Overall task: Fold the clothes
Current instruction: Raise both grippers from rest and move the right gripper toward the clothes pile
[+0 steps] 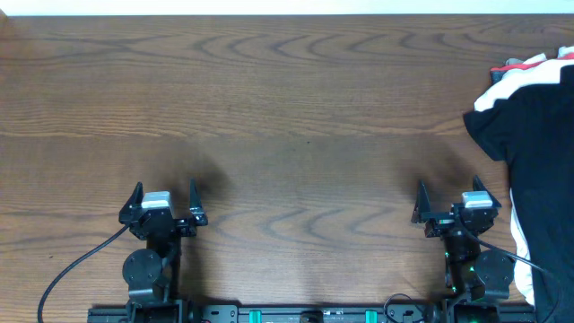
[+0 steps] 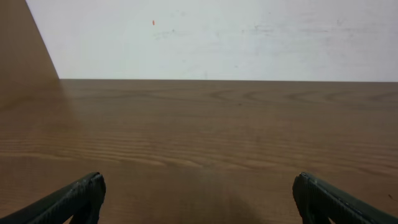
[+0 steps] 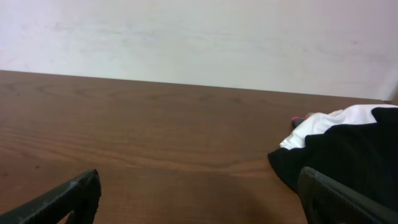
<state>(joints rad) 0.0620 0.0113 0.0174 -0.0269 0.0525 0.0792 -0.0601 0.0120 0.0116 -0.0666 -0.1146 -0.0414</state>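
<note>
left gripper (image 1: 165, 188) and right gripper (image 1: 449, 186) rest released, jaws spread wide, at the near edge of the brown wooden counter (image 1: 287, 108), which is probably a ready pose (nothing grasped). the black soft fabric shirt (image 1: 529, 152) lies crumpled at the counter's right edge, just beside the right gripper and partly out of frame, with white cloth (image 1: 525, 67) showing at its borders.

Brown wooden table (image 1: 287, 108); white cloth (image 1: 520, 76) at its far right edge.

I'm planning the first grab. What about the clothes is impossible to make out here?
- Black shirt: overhead and right wrist, cut off by the right edge; outline, collar, buttons unseen.
- White cloth: mostly hidden by the shirt and the edge.
- Left wrist: no clothes in view.
</note>
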